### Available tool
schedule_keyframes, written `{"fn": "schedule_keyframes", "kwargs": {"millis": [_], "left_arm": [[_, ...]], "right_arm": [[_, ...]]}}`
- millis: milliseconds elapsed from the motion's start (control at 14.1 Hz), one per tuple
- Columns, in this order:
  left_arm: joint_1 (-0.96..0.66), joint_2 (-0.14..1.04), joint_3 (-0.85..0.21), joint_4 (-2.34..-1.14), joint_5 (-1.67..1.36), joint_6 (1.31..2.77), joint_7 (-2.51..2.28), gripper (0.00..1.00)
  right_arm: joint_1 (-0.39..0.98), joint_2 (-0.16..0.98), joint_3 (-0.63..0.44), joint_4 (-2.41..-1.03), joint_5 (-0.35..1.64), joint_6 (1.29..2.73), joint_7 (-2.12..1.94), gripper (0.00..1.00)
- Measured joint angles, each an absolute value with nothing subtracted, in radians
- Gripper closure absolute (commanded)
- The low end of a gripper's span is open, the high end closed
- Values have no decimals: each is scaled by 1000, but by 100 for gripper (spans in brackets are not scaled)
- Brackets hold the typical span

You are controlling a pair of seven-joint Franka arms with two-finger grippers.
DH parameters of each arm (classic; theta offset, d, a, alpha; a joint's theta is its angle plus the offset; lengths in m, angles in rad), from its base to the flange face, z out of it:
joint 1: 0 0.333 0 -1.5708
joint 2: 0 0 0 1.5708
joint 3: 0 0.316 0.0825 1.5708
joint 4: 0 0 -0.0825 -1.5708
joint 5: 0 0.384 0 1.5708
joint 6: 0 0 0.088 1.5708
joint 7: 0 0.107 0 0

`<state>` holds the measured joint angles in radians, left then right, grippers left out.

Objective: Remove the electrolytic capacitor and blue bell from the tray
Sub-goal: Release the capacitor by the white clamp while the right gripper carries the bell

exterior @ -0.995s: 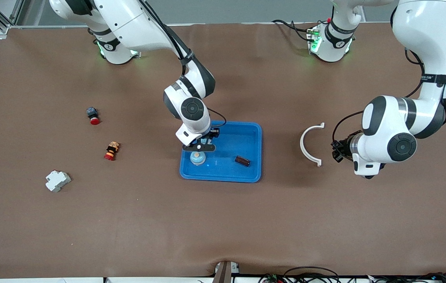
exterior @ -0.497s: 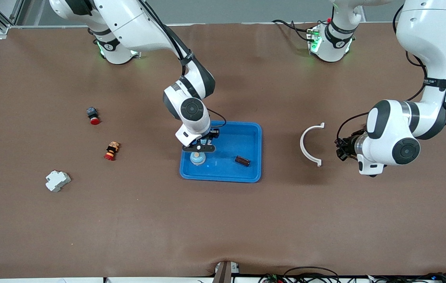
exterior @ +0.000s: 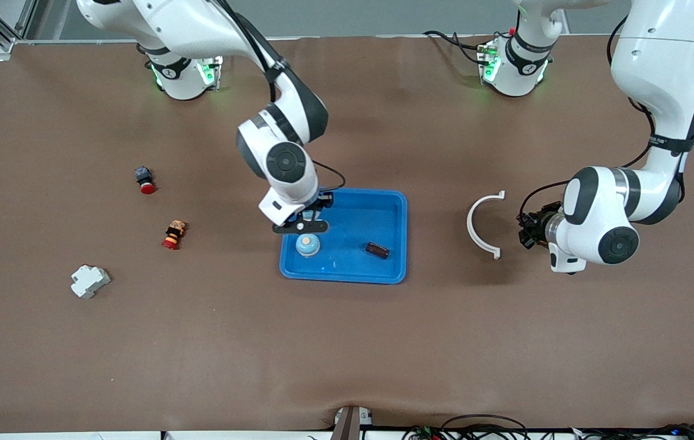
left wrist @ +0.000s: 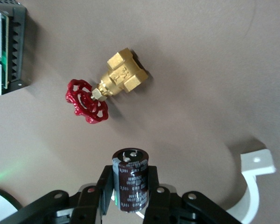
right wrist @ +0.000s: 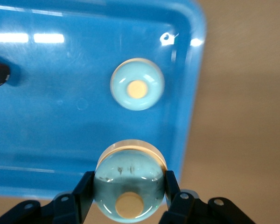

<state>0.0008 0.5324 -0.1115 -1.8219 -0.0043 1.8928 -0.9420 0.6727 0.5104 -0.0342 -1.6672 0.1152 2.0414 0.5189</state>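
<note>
Over the tray corner, the front view hides what the right end effector holds, the left wrist view shows the left end effector clamping the capacitor above the tabletop, and the right wrist view shows the blue bell gripped, best carried level past the rim, with a similar disc lying inside.

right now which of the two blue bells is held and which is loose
The blue bell clamped between the fingers of the right gripper is held; the other bell sits loose on the tray floor.
</note>
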Motion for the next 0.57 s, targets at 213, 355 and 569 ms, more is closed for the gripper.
{"fn": "schedule_keyframes", "kwargs": {"millis": [213, 355, 569], "left_arm": [[1, 551, -112, -1803, -11, 1900, -944, 64], [0, 559, -113, -1778, -47, 1901, -949, 39], [-1, 567, -116, -1758, -62, 1901, -981, 0]], "right_arm": [[572, 425, -38, -1667, 115, 1941, 335, 80], [501, 385, -40, -1666, 111, 1891, 194, 80], [389, 350, -43, -1649, 68, 1815, -20, 80]]}}
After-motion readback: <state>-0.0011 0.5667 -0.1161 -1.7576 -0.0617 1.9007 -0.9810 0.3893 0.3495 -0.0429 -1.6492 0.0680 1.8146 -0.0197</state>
